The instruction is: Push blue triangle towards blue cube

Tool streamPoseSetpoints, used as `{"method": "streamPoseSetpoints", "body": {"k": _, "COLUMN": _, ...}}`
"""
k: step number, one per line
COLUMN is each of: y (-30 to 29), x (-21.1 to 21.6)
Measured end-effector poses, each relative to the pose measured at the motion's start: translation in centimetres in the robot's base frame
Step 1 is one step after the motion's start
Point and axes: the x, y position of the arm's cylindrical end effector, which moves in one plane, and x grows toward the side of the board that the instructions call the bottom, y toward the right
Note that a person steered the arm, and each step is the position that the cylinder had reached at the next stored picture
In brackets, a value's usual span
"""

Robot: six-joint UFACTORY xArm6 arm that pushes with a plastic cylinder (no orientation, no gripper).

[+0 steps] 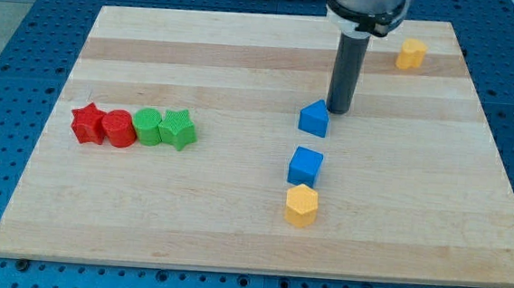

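Note:
The blue triangle (pixel 313 118) lies near the middle of the wooden board (pixel 234 215). The blue cube (pixel 305 166) sits just below it, a short gap apart. My tip (pixel 338 110) stands at the triangle's upper right, touching or almost touching it. The rod rises from there to the view's top.
A yellow hexagonal block (pixel 301 205) lies right below the blue cube. Another yellow block (pixel 412 54) sits at the top right. At the left, a row holds a red star (pixel 87 122), a red cylinder (pixel 117 128), a green cylinder (pixel 148 125) and a green star (pixel 178 128).

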Motion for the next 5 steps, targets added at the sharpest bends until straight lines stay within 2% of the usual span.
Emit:
{"method": "streamPoseSetpoints", "body": {"k": 2, "y": -3.1, "x": 0.1}}
{"method": "streamPoseSetpoints", "body": {"k": 5, "y": -3.1, "x": 3.3}}
